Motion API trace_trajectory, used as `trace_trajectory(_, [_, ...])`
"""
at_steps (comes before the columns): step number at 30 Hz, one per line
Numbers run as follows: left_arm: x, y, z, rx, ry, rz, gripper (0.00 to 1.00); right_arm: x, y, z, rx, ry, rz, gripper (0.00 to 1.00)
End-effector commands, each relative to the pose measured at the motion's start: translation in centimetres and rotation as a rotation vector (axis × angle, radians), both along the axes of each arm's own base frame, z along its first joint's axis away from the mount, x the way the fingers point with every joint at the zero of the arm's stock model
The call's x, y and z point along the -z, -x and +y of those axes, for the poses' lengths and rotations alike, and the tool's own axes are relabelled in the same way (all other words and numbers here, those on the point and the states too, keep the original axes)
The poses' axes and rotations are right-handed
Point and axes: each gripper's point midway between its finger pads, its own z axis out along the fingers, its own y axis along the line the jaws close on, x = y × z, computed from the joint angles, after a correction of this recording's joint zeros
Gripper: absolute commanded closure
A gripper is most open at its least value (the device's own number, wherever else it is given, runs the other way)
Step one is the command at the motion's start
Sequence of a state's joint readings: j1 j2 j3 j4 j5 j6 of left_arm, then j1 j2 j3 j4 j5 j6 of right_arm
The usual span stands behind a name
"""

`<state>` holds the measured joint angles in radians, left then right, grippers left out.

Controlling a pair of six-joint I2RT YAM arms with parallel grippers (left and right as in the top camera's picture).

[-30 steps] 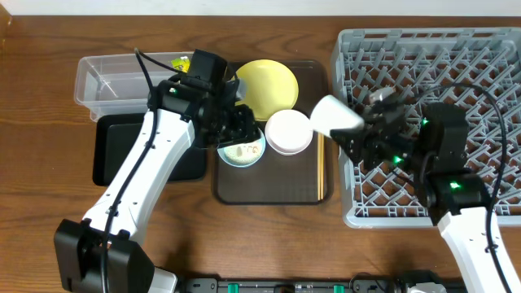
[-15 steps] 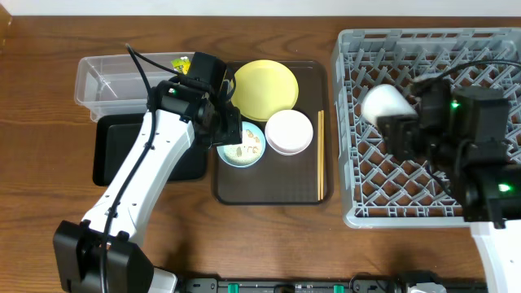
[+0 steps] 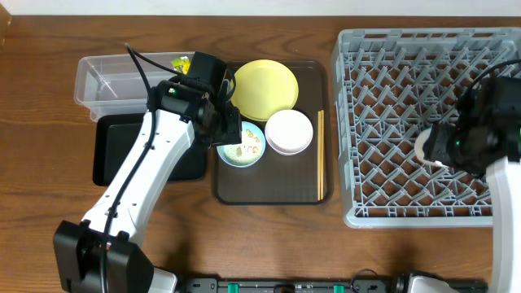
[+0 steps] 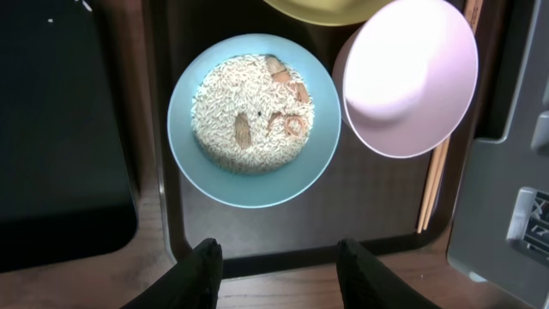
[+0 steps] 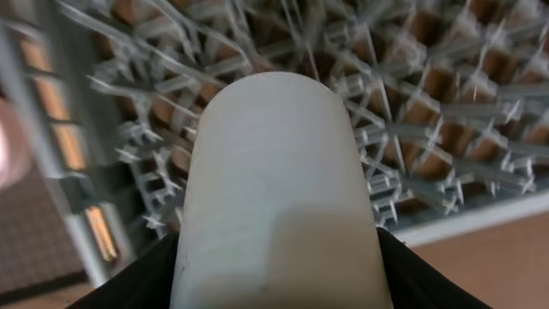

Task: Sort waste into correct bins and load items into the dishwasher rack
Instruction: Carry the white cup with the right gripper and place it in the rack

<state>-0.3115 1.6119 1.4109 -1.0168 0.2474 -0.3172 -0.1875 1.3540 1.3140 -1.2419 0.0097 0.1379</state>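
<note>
Landmark: brown serving tray point(image 3: 277, 187), mid-table.
Dishwasher rack point(image 3: 391, 98): just right of the serving tray, its left wall near the tray's right rim.
Right gripper point(image 3: 446, 146): well to the right of the serving tray, over the rack; fingers clamped on either side of the white cup point(image 5: 274, 172).
White cup: held tilted, its rounded end towards the rack's pegs; whether it touches them cannot be told.
Left gripper point(image 4: 283, 275): over the serving tray's left part, jaws part open, nothing between them.
Light blue bowl point(image 4: 319, 163): on the serving tray, left side, directly under the left gripper.
Rice scraps point(image 4: 240, 120): heaped inside the blue bowl with a few brown bits.
Pinkish bowl point(image 4: 410, 73): on the serving tray's middle, touching the blue bowl's right edge.
Yellow plate point(image 3: 264, 85): on the serving tray's far end.
Chopsticks point(image 3: 320, 155): along the serving tray's right rim, lengthwise.
Clear tub point(image 3: 122, 77): left of the serving tray, far side.
Wrapper point(image 3: 181, 63): in the tub's corner nearest the serving tray.
Black tray point(image 3: 114, 150): left of the serving tray, near side.
</note>
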Motion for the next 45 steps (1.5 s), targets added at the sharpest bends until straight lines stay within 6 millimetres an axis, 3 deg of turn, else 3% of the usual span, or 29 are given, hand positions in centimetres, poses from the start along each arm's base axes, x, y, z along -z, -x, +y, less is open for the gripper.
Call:
trace_trajectory(1, [-1.0,-0.1,0.2,0.004,-0.005,-0.033,0.54,1.2,0.1,-1.3,0.047,0.028,0.074,0.99])
trace_trajectory(5, [-1.0,-0.1,0.2,0.004,-0.005,-0.033,0.54,2.4,0.1,-1.8,0.060,0.025,0.122,0.99])
trace_trajectory(14, [-1.0,-0.2,0.2,0.004,-0.005,-0.036,0.54,2.4,0.9,-4.3,0.142,0.067,0.141,0.99])
trace_trajectory(21, [-1.0,-0.2,0.2,0.004,-0.004,-0.037,0.54,3.0,1.2,-4.3,0.137,0.023,0.163,0.99])
trace_trajectory(31, [-1.0,-0.2,0.2,0.004,-0.005,-0.036,0.54,5.9,1.1,-4.3,0.131,-0.003,0.273,0.99])
trace_trajectory(33, [-1.0,-0.2,0.2,0.004,-0.004,-0.037,0.54,6.4,1.1,-4.3,0.124,-0.008,0.293,0.95])
trace_trajectory(34, [-1.0,-0.2,0.2,0.004,-0.004,-0.036,0.54,6.6,1.0,-4.3,0.123,-0.010,0.301,0.88])
trace_trajectory(36, [-1.0,-0.2,0.2,0.004,-0.005,-0.037,0.54,6.9,1.0,-4.3,0.123,-0.013,0.314,0.60])
trace_trajectory(40, [-1.0,-0.2,0.2,0.004,-0.005,-0.037,0.54,7.1,1.0,-4.3,0.123,-0.018,0.316,0.20])
trace_trajectory(43, [-1.0,-0.2,0.2,0.004,-0.005,-0.037,0.53,7.1,0.9,-4.3,0.123,-0.016,0.311,0.01])
trace_trajectory(45, [-1.0,-0.2,0.2,0.004,-0.004,-0.036,0.53,7.0,0.7,-4.4,0.123,-0.015,0.305,0.01])
